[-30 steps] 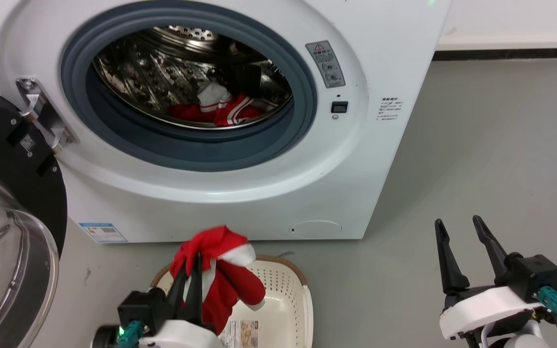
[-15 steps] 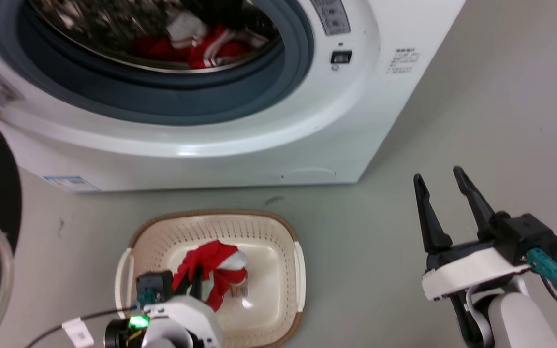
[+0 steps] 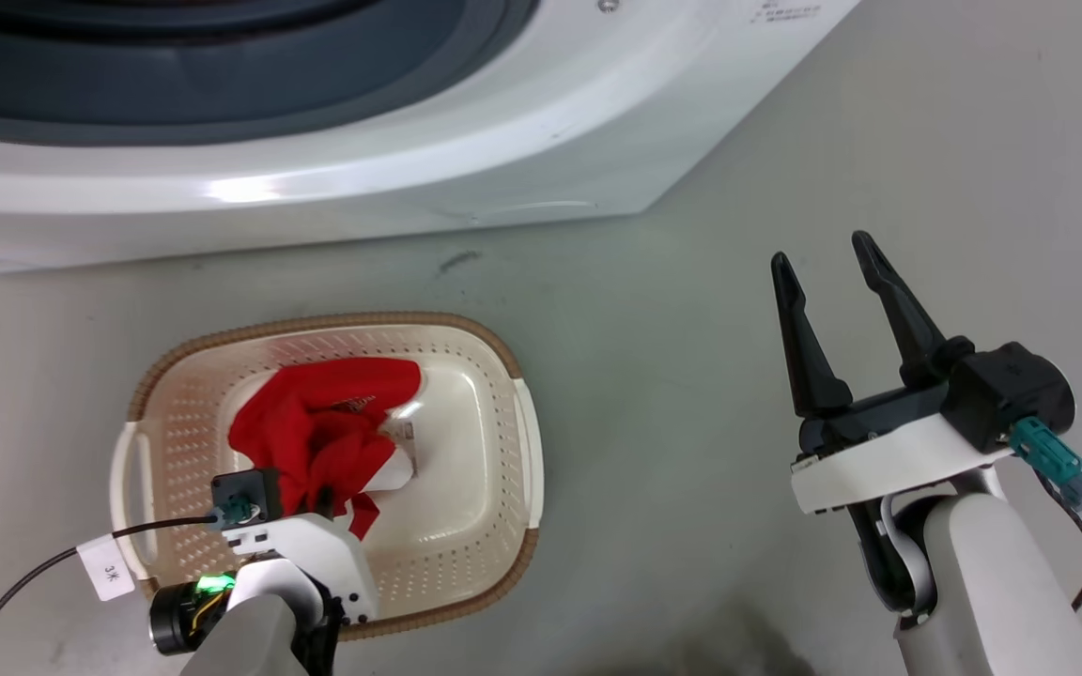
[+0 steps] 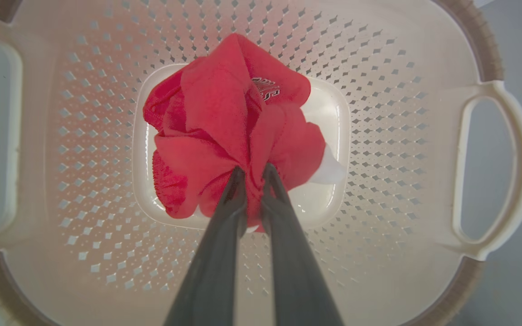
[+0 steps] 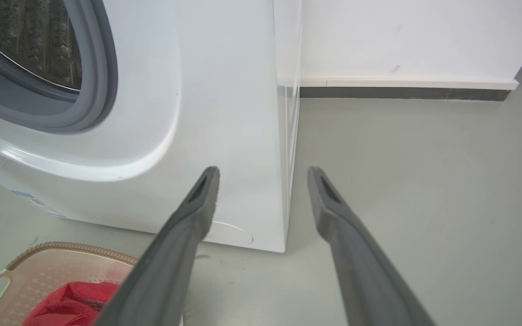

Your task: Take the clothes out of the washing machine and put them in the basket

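Washing machine runs across top of my head view, with basket on grey floor just in front. I judge it parked there to keep carry short. Red garment bunched at centre of basket bottom. Left gripper points down into basket, clenched on garment's near fold, cloth pinched between tips. Right gripper spread wide, empty, well off to side. Kept clear, I reckon.

Left gripper tips sunk in red garment, pinched fold between jaws hidden. Garment lettering beyond jaws too small to read. Basket floor under it covered.
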